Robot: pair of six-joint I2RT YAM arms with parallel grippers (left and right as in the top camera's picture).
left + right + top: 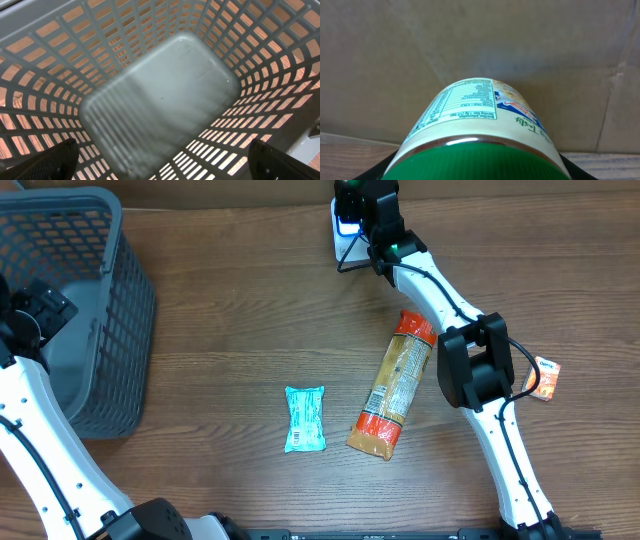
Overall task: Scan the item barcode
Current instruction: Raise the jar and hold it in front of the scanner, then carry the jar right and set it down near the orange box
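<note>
Worktop (230, 330): brown wood, filling most of the overhead frame.
Basket (100, 300): grey mesh, upper left of the overhead frame. The left wrist view shows its floor bare.
Long packet (393, 385): orange and tan, lying flat right of centre.
Jar (475, 115): the item in hand, at the top centre of the overhead frame. It has a green lid and a pale label, with the nutrition table facing the right wrist camera. No barcode shows on that side.
Teal packet (305, 420): flat, lower centre, just left of the long packet.
White block (343, 232): blue glow, beside the jar. It may be the scanner but is too small to tell.
Small sachet (546, 378): orange, at the right edge, well apart from the rest.
Right tool (479, 164): clamped on the jar, one finger on either side of the lid.
Left tool (161, 150): fingers wide apart, holding nothing, over the basket.
Progress: the jar is grasped and brought to the glowing block. Whether its code has been read cannot be told. Three items lie unscanned and nothing is in the basket.
</note>
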